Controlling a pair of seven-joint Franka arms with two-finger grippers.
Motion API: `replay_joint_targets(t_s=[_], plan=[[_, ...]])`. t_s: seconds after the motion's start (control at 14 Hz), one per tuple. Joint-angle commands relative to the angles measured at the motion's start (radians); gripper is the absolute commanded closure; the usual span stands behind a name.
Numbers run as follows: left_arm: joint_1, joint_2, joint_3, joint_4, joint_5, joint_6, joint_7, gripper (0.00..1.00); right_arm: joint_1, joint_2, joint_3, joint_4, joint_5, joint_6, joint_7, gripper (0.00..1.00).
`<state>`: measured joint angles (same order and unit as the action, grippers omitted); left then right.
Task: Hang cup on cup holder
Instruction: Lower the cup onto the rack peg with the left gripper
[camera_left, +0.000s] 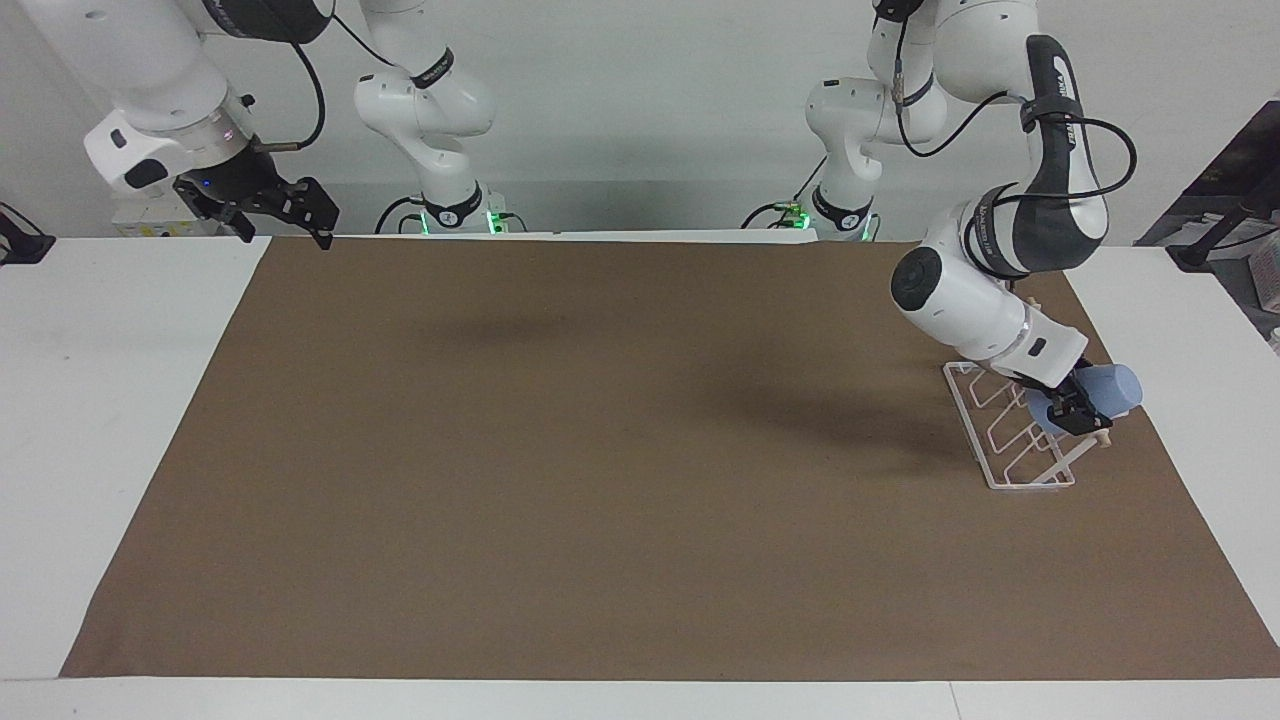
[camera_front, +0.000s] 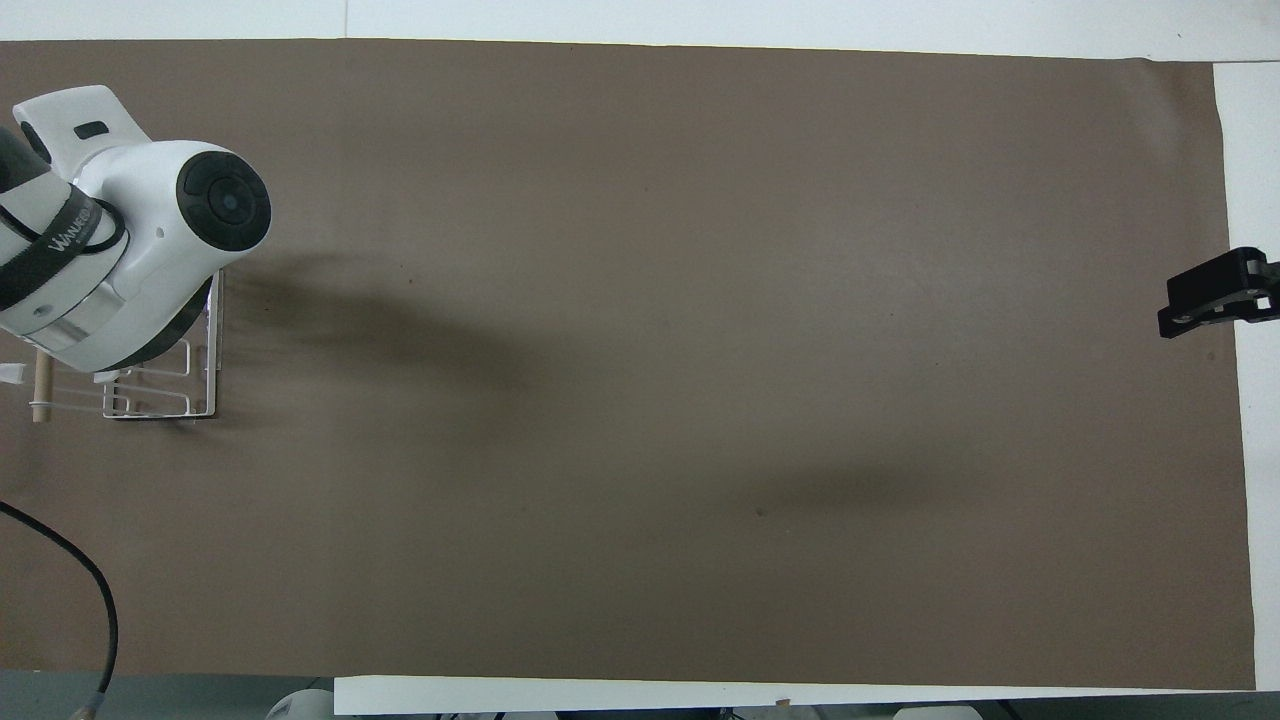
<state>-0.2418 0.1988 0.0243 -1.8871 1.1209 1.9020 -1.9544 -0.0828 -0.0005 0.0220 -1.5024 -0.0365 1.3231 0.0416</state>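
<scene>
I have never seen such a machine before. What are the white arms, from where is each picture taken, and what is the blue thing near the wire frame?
These are two robot arms, each ending in a two-finger gripper. One picture looks from across the table toward the robots, so their bases are at its top. The other looks steeply down from above the robots' own end.

A brown mat covers the table. On it, at the left arm's end, stands the cup holder, a white wire rack with a wooden dowel.

The blue thing is the cup. The left gripper holds it, tipped on its side, right over the rack's dowel. In the overhead view the arm hides the cup.

The right gripper waits in the air over the mat's edge at the right arm's end, holding nothing.
</scene>
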Motion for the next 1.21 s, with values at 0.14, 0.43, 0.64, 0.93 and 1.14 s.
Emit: replay_joint_targets(t_s=[0.14,0.43,0.64,0.93,1.14], plan=[[0.032,-0.009,-0.006,-0.023,0.013,0.061,-0.008,0.63,0.002,-0.019,0.004,-0.025,-0.011,-0.01,-0.031,0.01],[0.019,0.057,-0.003,-0.029,0.013,0.049,-0.055,0.63,-0.003,-0.019,0.003,-0.025,-0.006,-0.01,-0.032,0.01],[0.019,0.062,-0.004,-0.04,0.014,0.035,-0.06,0.61,-0.003,-0.019,0.003,-0.025,-0.006,-0.01,-0.032,0.01],[0.019,0.063,-0.007,-0.017,0.014,-0.019,-0.022,0.0,-0.005,-0.019,0.003,-0.024,-0.006,-0.01,-0.032,0.01],[0.018,0.067,-0.012,0.023,-0.048,-0.086,0.072,0.0,-0.005,-0.019,0.003,-0.025,-0.006,-0.01,-0.032,0.01]])
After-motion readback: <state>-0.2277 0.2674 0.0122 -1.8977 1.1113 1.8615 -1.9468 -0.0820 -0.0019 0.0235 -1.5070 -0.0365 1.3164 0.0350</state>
